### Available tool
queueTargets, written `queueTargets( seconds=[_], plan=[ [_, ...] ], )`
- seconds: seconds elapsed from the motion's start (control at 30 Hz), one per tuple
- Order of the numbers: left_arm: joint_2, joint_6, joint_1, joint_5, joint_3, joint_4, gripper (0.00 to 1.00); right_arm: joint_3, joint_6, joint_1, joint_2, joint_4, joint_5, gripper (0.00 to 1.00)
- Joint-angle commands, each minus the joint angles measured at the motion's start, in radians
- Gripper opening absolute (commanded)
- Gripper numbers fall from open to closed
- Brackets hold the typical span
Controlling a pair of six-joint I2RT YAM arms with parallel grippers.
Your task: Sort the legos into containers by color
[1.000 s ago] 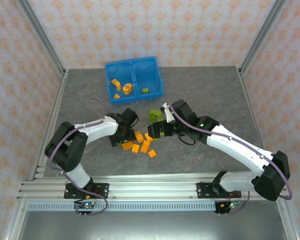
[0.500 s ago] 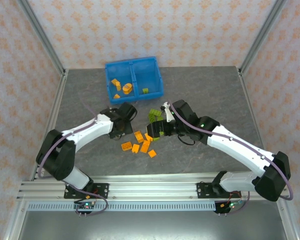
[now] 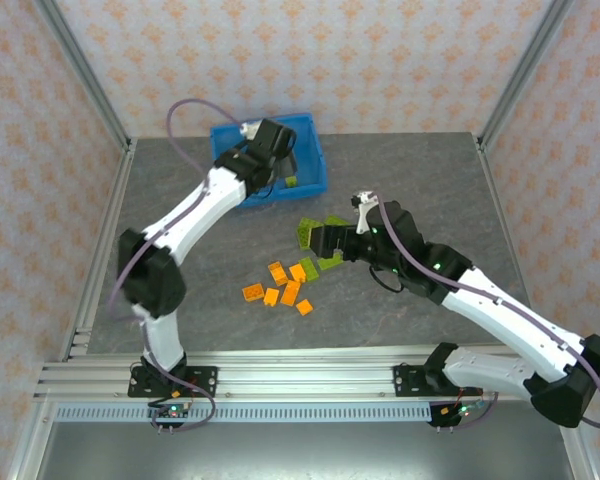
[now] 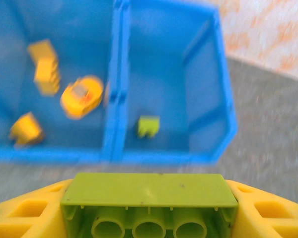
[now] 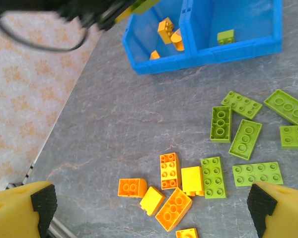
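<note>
Left gripper (image 4: 149, 218), clamped on a green brick (image 4: 149, 190), should clear the divider (image 4: 116, 74) and release low over the right compartment (image 4: 188, 64); right gripper (image 5: 151, 202) hangs wide open above loose legos (image 5: 213, 177).

The bin (image 4: 211, 111) looks blurred; the near green lego (image 4: 149, 191) is cropped.
</note>
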Motion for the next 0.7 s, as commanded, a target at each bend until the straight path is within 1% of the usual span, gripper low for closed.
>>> queueTargets(
  seconds=[0.0,0.13,0.2,0.27,0.37,0.5,0.67],
  plan=[
    [0.215,0.080,0.025,-0.064,0.229,-0.028,0.47,-0.026,0.038,0.004,-0.059,-0.014,0.064,1.00],
    [0.449,0.096,0.045,-0.023,0.545,-0.091,0.48,-0.045,0.054,0.004,-0.110,-0.029,0.079,1.00],
    [0.528,0.098,0.050,-0.020,0.647,-0.102,0.48,-0.047,0.056,0.004,-0.127,-0.042,0.083,1.00],
    [0.585,0.094,0.056,-0.006,0.711,-0.098,0.51,-0.048,0.059,0.004,-0.139,-0.054,0.086,1.00],
    [0.622,0.082,0.065,0.027,0.745,-0.091,0.55,-0.046,0.058,0.004,-0.152,-0.066,0.092,1.00],
    [0.613,0.078,0.064,0.051,0.746,-0.081,0.67,-0.047,0.061,0.004,-0.153,-0.058,0.097,1.00],
    [0.536,0.087,0.055,0.081,0.736,-0.115,0.69,-0.053,0.063,0.004,-0.140,-0.044,0.114,1.00]
  ],
)
